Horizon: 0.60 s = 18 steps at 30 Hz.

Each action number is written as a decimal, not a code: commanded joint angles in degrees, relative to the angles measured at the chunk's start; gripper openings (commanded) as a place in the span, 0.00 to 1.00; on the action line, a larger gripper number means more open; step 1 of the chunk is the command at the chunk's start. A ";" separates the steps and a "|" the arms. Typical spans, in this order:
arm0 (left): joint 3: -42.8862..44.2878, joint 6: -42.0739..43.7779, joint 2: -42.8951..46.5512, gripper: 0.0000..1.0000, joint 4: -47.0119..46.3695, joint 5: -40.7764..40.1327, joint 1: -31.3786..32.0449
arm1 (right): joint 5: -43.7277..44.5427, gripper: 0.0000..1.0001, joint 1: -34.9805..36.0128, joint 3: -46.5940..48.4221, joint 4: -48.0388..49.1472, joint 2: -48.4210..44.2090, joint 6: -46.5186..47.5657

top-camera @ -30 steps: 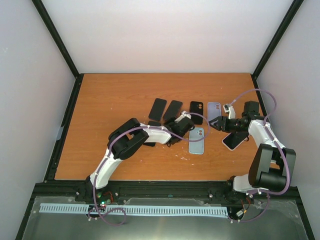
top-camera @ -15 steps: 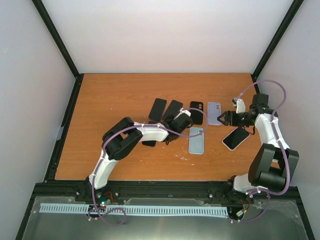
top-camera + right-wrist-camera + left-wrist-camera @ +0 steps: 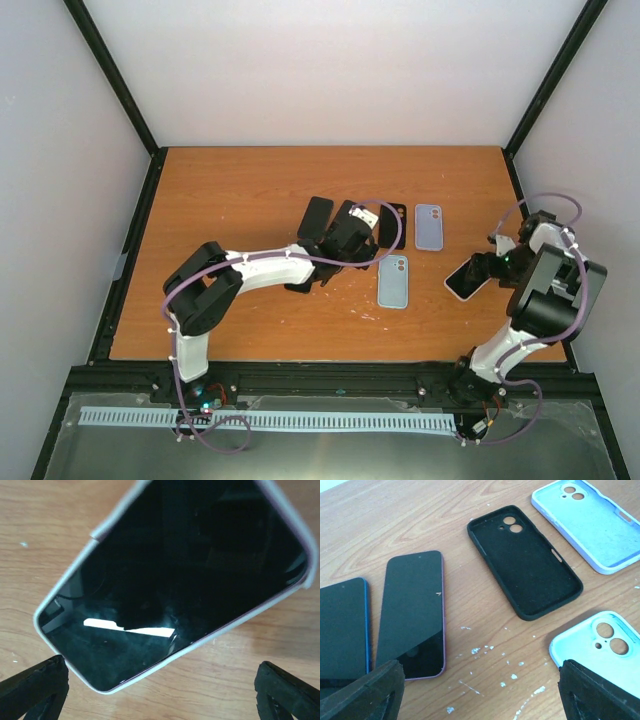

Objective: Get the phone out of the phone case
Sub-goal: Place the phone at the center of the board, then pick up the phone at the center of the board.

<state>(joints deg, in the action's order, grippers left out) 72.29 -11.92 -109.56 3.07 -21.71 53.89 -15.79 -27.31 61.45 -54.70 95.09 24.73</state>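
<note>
At frame's right edge | right claw (image 3: 160,692) wide open by black-screened phone (image 3: 190,565) in pale case (image 3: 102,690) | left claw (image 3: 480,695) wide open

Orange-brown wood-grain counter (image 3: 420,520), white flecks. Black case (image 3: 525,562), lavender case (image 3: 592,525), pale-blue case (image 3: 600,642). Black screens on pink-rimmed phone (image 3: 412,612) and blue-rimmed phone (image 3: 342,625). Cased phone (image 3: 185,565): glossy black, whitish-lilac rim. Black fingers (image 3: 365,692).

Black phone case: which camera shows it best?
Left wrist: the black case lies whole and close, open side up, its camera cutout clear. The top view shows it small and dark, next to the left arm. The right wrist view misses it.
</note>
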 commanded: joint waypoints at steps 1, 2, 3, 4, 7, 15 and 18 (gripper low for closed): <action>-1.02 -3.27 2.58 0.86 -0.89 4.84 -0.10 | -0.27 1.00 -1.60 1.24 -3.46 4.50 0.15; -1.18 -3.18 2.81 0.87 -1.02 5.10 -0.10 | -0.86 1.00 -1.61 2.08 -3.40 5.32 -0.56; -1.25 -3.19 2.93 0.87 -1.05 5.18 -0.10 | -1.41 1.00 -1.61 2.62 -3.37 6.23 -1.02; -1.20 -3.14 2.94 0.88 -1.04 5.19 -0.12 | -1.83 1.00 -1.61 3.81 -3.34 7.17 -2.26; -1.06 -3.02 2.79 0.88 -1.05 5.43 -0.10 | -2.90 1.00 -1.54 6.86 -3.02 10.44 -4.38; -0.67 -3.28 2.58 0.88 -0.91 6.17 -0.11 | -4.13 1.00 3.22 11.83 -0.08 16.23 -7.65; -0.61 -3.04 2.58 0.88 -0.73 6.07 -0.10 | -3.16 1.00 6.83 12.00 0.83 16.29 -8.15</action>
<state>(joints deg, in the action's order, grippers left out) 71.00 -14.06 -108.57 3.01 -16.19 53.89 -18.35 -24.91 73.28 -56.51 109.56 18.06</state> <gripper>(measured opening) 0.879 0.999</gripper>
